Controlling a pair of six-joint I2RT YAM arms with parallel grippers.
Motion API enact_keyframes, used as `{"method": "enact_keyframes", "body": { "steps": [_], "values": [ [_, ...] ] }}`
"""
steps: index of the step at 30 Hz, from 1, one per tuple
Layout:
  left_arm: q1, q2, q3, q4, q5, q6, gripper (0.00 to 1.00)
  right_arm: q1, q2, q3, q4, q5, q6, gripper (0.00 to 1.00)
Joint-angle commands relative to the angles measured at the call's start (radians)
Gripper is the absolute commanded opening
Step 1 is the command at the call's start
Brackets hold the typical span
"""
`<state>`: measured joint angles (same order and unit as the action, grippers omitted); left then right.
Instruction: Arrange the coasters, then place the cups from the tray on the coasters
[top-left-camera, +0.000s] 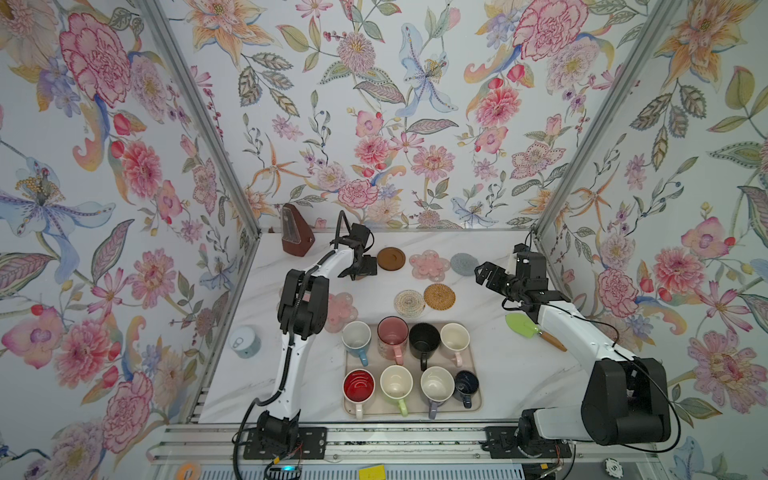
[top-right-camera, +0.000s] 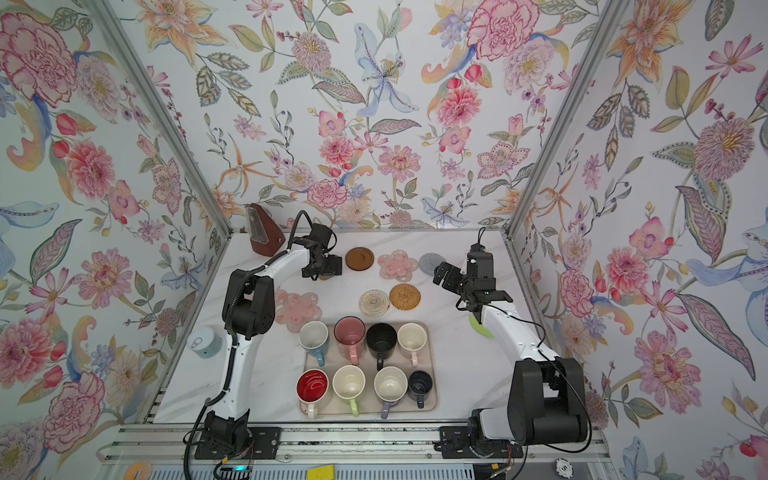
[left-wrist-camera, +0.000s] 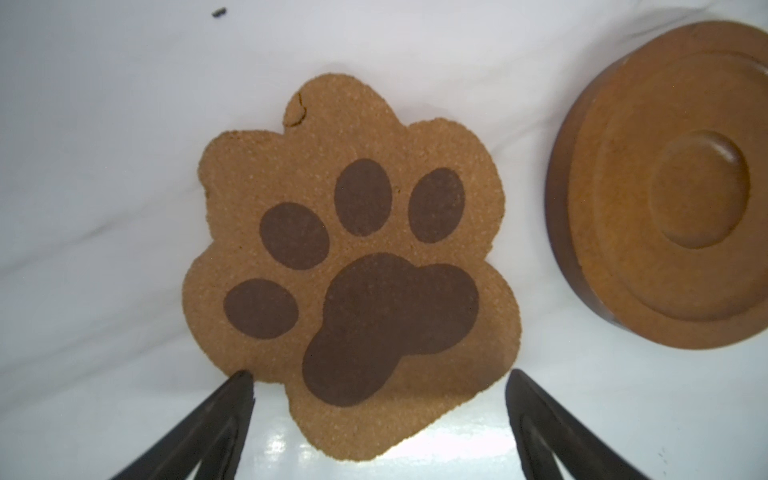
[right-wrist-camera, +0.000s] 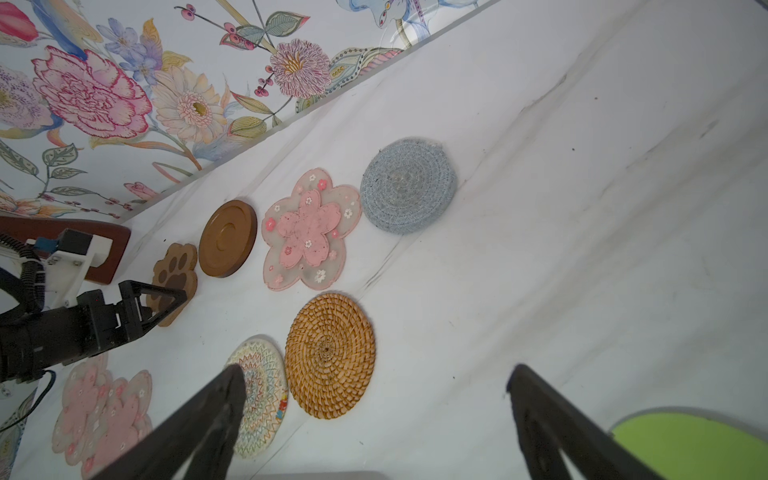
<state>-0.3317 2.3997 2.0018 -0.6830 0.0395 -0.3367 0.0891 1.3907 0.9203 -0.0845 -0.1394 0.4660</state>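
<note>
The left pincer (left-wrist-camera: 380, 376) hangs wide open over the brown paw coaster (left-wrist-camera: 353, 266), flat on the worktop (left-wrist-camera: 104, 208) just beside the dark brown disc (left-wrist-camera: 665, 187); right pincer (right-wrist-camera: 376, 370), open too, empty, is farther off.

Eight mugs (top-left-camera: 392, 332) stood on one tray (top-left-camera: 417, 408). Eight coasters (right-wrist-camera: 330, 353) lay off the tray: three pink flowers (top-left-camera: 429, 266), one behind it and an overlapping pair (top-right-camera: 299, 309) at its left, then one paw (left-wrist-camera: 353, 270), one brown disc (top-left-camera: 390, 258), one white woven round (top-left-camera: 409, 303), one tan woven round (top-left-camera: 439, 296) and one grey-blue round (top-left-camera: 464, 264). One can (top-left-camera: 245, 341), one green spatula (top-left-camera: 523, 326) and one metronome (top-left-camera: 297, 230) also stood off the tray.
</note>
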Motion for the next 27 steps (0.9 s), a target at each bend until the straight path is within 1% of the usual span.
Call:
{"method": "enact_keyframes", "body": {
  "steps": [1,5,8,13,17,19,22,27],
  "values": [
    [0.005,0.048,0.017,0.016,0.104,0.013,0.96,-0.008,0.002,-0.009,-0.006,0.009,0.014,0.99],
    [0.004,0.014,-0.001,0.041,0.096,0.023,0.96,-0.007,0.017,-0.002,0.0,0.008,0.018,0.99],
    [0.005,-0.041,-0.044,0.106,0.11,0.029,0.97,-0.007,0.032,0.004,0.0,0.004,0.019,0.99],
    [0.005,-0.125,-0.074,0.156,0.117,0.036,0.98,0.001,0.064,0.009,0.009,-0.011,0.028,0.99],
    [0.01,-0.242,-0.155,0.212,0.078,0.045,0.99,0.018,0.101,0.036,0.005,-0.028,0.03,0.99],
    [0.015,-0.328,-0.24,0.272,0.063,0.041,0.99,0.031,0.12,0.054,0.005,-0.033,0.028,0.99],
    [0.024,-0.496,-0.442,0.416,0.048,0.023,0.99,0.057,0.158,0.088,0.004,-0.036,0.026,0.99],
    [0.026,-0.789,-0.862,0.685,0.024,-0.044,0.99,0.102,0.234,0.143,0.002,-0.042,0.026,0.99]
  ]
}}
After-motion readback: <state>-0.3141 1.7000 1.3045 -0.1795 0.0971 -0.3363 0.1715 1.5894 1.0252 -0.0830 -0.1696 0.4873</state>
